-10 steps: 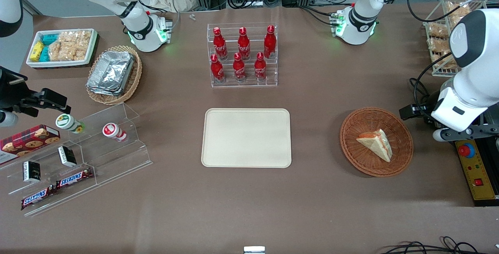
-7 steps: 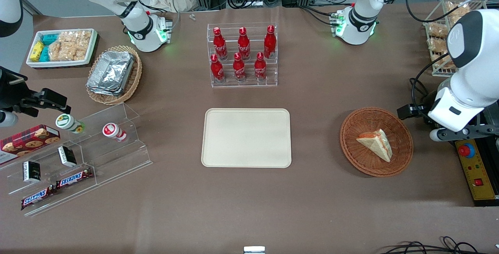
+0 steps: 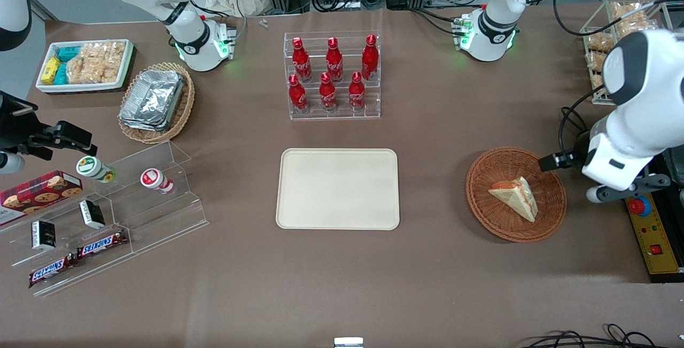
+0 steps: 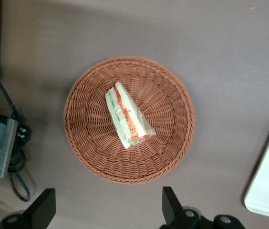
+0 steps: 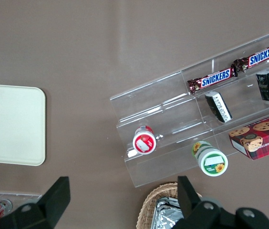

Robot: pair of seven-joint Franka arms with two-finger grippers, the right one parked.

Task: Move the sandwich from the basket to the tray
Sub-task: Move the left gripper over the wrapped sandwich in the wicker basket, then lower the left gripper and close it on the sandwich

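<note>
Sandwich (image 3: 514, 196) lies in basket (image 3: 550, 217), w/ tray (image 3: 337, 188) well apart; claw (image 4: 107, 210) open above basket's edge, approach step; next needs descent & grip.

Six red bottles (image 3: 331, 75) on a clear tiered rack (image 3: 334, 107)
</note>
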